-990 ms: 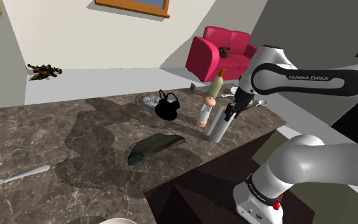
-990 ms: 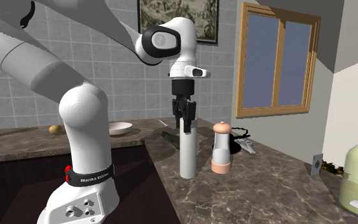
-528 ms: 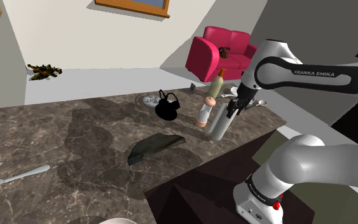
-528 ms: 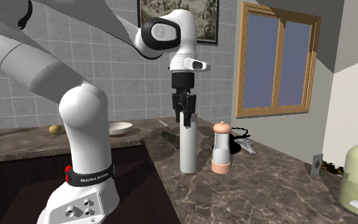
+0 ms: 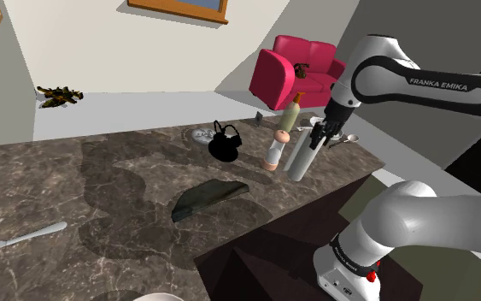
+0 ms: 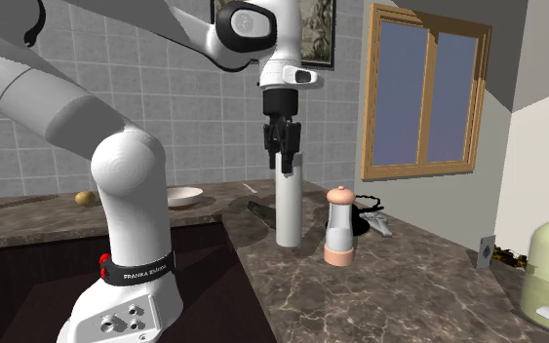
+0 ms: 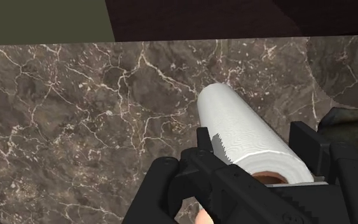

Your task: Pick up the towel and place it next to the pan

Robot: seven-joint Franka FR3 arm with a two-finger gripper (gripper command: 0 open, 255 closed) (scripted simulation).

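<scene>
1. The end effector (image 6: 284,164) is clamped on the top of the white towel roll (image 6: 289,209).
2. The roll is upright directly below it, above the marble desk (image 6: 409,292), with a mill (image 6: 337,226) nearby.

paper towel roll (image 7: 247,137) reads white, soft and matt, with a fine embossed ripple and a tan core at its end. counter (image 7: 75,114) is dark brown marble, white veins, smooth with a low sheen. gripper (image 6: 283,146) matt black. arm (image 6: 58,88) shell smooth, glossy white.

Bright, even light; soft shadows.
</scene>
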